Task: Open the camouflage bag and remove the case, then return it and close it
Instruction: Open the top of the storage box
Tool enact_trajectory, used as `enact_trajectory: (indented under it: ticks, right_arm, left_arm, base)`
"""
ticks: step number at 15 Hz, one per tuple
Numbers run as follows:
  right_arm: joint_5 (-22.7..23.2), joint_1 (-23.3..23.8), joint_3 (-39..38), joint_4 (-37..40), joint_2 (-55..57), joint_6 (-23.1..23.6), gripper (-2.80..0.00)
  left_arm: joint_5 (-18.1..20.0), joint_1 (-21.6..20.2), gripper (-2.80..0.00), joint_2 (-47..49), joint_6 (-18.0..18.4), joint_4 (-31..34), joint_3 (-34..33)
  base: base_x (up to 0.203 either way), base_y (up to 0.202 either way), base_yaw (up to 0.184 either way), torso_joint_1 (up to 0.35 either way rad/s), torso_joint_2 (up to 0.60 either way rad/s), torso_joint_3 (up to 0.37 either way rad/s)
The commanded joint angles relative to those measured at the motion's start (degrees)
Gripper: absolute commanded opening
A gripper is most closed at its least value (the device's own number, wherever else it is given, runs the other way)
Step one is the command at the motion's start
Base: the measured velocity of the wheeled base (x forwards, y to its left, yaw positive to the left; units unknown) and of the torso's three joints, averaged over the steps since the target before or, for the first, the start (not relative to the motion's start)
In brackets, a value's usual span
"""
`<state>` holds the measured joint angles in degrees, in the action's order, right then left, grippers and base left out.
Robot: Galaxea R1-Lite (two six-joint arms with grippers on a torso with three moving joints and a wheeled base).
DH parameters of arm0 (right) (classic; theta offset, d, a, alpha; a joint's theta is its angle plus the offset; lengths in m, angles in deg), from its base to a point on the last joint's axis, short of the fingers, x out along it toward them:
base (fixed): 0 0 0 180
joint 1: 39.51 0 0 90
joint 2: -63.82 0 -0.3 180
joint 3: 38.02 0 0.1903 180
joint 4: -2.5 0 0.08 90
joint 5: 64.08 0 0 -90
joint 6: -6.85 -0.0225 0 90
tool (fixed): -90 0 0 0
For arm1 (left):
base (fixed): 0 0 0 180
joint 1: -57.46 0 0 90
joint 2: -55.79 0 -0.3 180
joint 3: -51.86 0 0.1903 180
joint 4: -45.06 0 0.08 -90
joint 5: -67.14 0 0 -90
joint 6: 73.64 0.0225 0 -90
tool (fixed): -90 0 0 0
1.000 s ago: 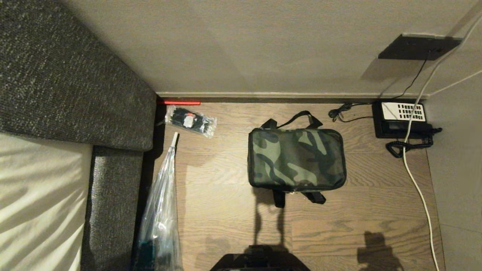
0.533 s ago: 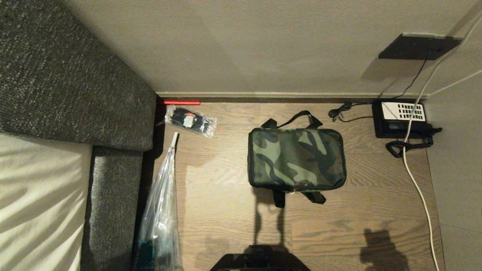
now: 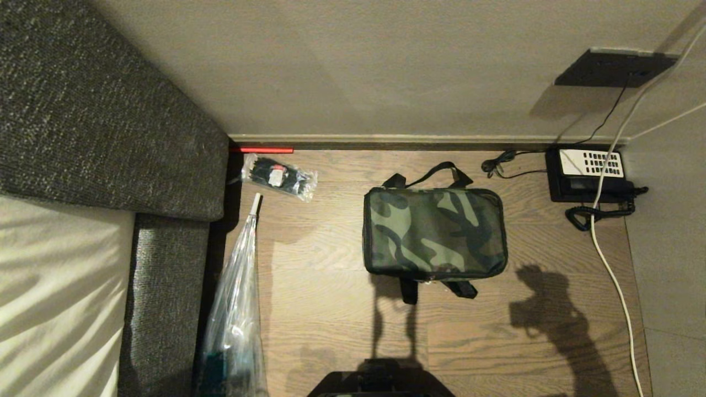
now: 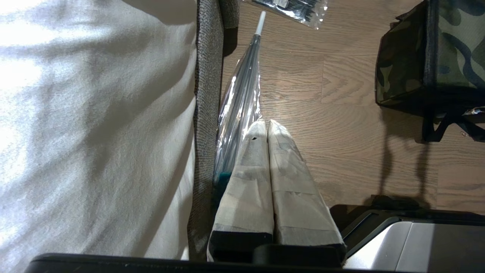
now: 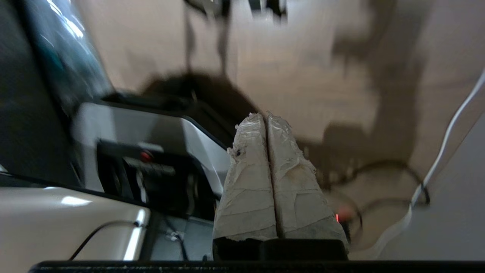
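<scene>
The camouflage bag (image 3: 434, 232) lies closed on the wooden floor in the head view, its black straps sticking out front and back; one corner of it (image 4: 432, 57) also shows in the left wrist view. The case is hidden. Neither arm appears in the head view; only a dark arm shadow lies on the floor right of the bag. My left gripper (image 4: 267, 123) is shut and empty, hanging high beside the sofa, well left of the bag. My right gripper (image 5: 266, 115) is shut and empty, above the floor next to my base.
A grey sofa (image 3: 99, 127) fills the left. A clear plastic-wrapped bundle (image 3: 237, 309) and a small plastic packet (image 3: 280, 176) lie beside it. A black desk telephone (image 3: 589, 174) with cables and a white cord (image 3: 612, 281) sits at the right by the wall.
The arm shadow at the lower right of the floor has grown and shifted up toward the bag's right side. The bag and everything else have stayed put.
</scene>
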<state>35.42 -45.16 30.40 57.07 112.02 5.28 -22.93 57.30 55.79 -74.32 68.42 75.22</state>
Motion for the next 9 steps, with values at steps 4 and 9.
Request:
enact_trajectory:
  ticks: [4, 9]
  right_arm:
    - [-6.0, -10.4, -1.1, -29.2, 45.4, -2.7, -2.80]
    - [-11.8, -24.2, 1.3, -60.1, 65.7, -9.3, -2.80]
  left_arm:
    - [0.0, 0.0, -2.80, 0.0, 0.0, 0.0, 0.0]
    - [0.0, 0.0, -2.80, 0.0, 0.0, 0.0, 0.0]
  base:
    - [0.000, 0.000, 0.000, 0.000, 0.00, 0.000]
    - [0.000, 0.000, 0.000, 0.000, 0.00, 0.000]
